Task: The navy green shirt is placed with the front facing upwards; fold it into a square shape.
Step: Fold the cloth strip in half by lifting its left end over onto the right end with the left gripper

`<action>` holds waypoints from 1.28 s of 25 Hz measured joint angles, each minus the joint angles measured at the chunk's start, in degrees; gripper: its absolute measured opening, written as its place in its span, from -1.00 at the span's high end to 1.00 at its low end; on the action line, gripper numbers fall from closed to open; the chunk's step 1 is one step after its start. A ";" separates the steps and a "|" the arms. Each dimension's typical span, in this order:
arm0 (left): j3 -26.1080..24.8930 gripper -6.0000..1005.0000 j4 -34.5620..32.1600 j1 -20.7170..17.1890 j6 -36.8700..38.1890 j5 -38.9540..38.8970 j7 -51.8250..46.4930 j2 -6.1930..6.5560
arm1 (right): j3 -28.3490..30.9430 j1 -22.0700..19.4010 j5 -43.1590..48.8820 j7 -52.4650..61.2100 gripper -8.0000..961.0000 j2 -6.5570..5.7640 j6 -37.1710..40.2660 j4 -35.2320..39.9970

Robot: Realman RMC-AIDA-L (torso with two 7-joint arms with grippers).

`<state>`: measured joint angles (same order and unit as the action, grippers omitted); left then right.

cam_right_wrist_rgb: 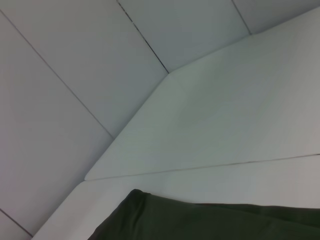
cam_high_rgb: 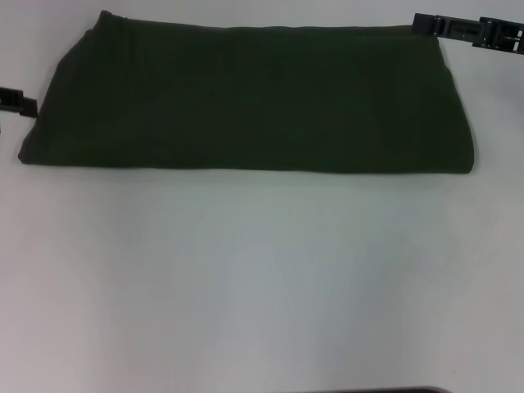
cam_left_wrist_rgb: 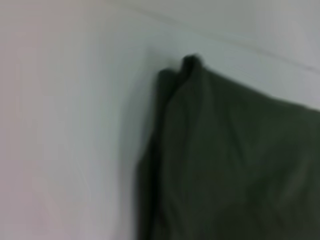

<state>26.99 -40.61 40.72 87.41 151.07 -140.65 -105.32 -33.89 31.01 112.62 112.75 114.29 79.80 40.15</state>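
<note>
Dark olive cotton, the navy green shirt (cam_high_rgb: 246, 98) lies folded into a wide band across the far half of the white table (cam_high_rgb: 262, 278), from nine to three o'clock. The left gripper (cam_high_rgb: 16, 101) sits at its nine o'clock end, the right gripper (cam_high_rgb: 471, 33) by the two o'clock corner; whether either is open or closed I cannot tell. A loose pinch on the stacked layers would likely let the lower ones slip, skewing the next fold.

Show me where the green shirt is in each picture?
Head view: the navy green shirt lies folded as a wide band across the far part of the white table.
Left wrist view: its corner fills the lower right.
Right wrist view: one edge shows along the bottom.
Shared landmark: the white table.
</note>
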 joint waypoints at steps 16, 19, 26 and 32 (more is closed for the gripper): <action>5.12 -0.64 9.34 2.20 -12.43 1.86 -4.24 -0.83 | -0.01 -0.74 0.25 1.59 -0.90 0.13 0.01 0.02; 5.28 -0.64 9.57 2.22 -12.60 1.86 -4.63 -0.81 | 0.18 -0.76 0.25 1.59 -0.90 0.13 -0.04 0.02; 6.85 -0.64 10.39 2.42 -14.12 1.88 -5.83 -0.97 | 0.41 -0.78 0.22 1.49 -0.90 0.09 -0.07 0.02; 8.93 -0.64 11.96 2.84 -15.03 1.91 -6.22 -1.15 | 0.38 -0.78 0.11 1.52 -0.90 0.14 0.02 0.02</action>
<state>35.91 -28.65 43.56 72.37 152.99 -146.87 -106.47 -33.52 30.23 112.74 114.26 114.44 79.82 40.17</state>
